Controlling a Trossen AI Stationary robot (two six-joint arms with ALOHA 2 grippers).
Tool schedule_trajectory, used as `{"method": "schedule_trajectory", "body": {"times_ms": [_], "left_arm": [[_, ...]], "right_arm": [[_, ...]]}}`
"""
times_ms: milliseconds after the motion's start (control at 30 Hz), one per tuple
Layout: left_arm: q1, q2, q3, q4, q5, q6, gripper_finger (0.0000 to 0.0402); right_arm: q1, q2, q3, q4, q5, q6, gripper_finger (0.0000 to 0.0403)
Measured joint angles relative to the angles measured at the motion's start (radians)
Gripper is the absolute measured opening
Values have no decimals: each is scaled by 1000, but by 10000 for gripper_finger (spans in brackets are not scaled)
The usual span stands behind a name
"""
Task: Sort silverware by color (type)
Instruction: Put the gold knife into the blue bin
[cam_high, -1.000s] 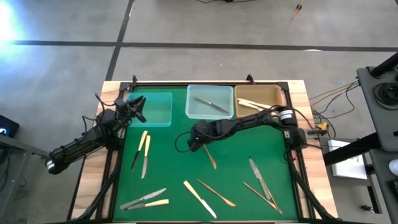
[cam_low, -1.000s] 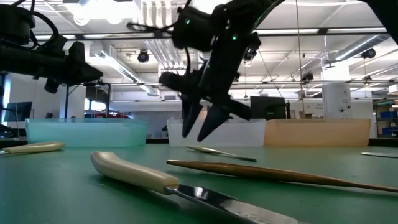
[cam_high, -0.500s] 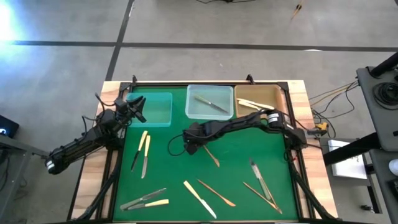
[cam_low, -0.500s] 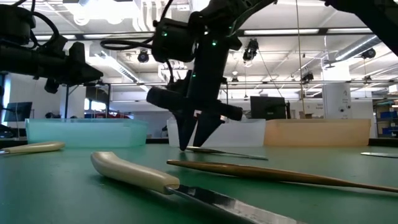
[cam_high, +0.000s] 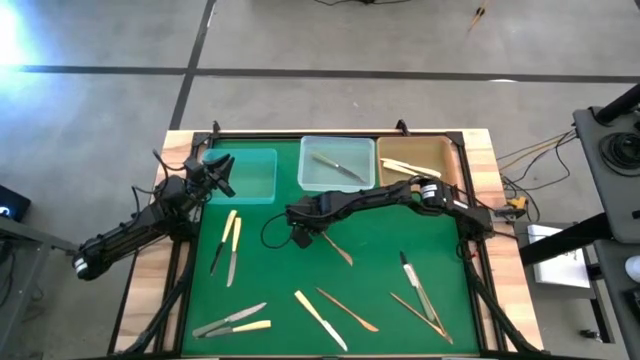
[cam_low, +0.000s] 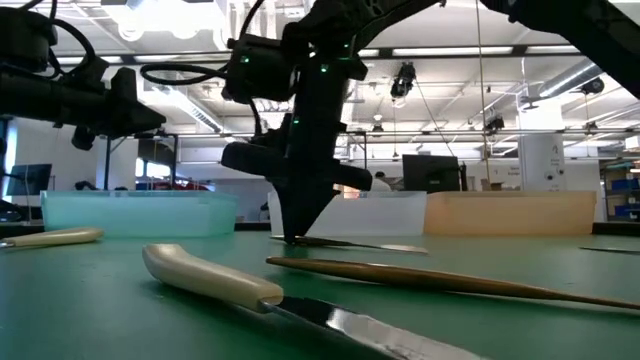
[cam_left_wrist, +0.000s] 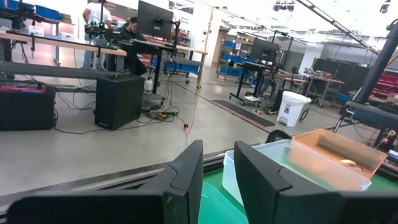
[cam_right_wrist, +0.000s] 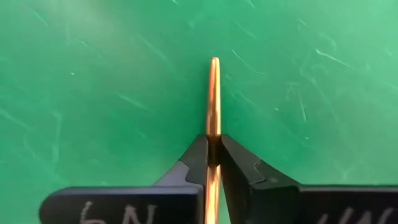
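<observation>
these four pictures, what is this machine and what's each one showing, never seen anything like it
It is a robot with two dark arms at a green table, each ending in a two-finger pincer. One picture looks straight down, one looks level across the tabletop, and two come from cameras on the wrists.

Cutlery lies scattered on the table, and three trays stand along the far edge.

The right pincer is down at the table, shut on the end of a bronze piece; its wrist picture shows this close up. The left pincer hangs by the teal tray, fingers a little apart, holding nothing.
</observation>
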Motion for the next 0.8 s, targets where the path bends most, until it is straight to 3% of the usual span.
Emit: {"method": "schedule_trajectory", "body": {"times_ms": [633,800], "left_arm": [[0,0,0,38,6,-23,75],[0,0,0,116,142,-44,75]], "right_arm": [[5,-52,268,55,-2,-119,10],[4,-53,293,70,-1,-123,10]]}}
